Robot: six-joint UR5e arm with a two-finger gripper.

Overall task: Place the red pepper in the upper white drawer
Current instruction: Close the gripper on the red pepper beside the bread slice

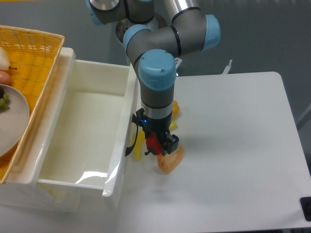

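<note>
White surface [233,145] fills the right side, and near its left edge, just off the drawer's front wall, the gripper [158,143] points down, closed on the red pepper [153,143], right above an orange-tan bread piece [170,160] and beside a yellow pepper [140,143]. Only part of the red pepper shows between the fingers, so the hold looks shallow and it could slip, or knock the front wall on the way over. Nothing shows inside the upper white drawer [87,126]; the wicker basket [34,48] at the far left edge holds a plate [12,121] and some fruit.
</note>
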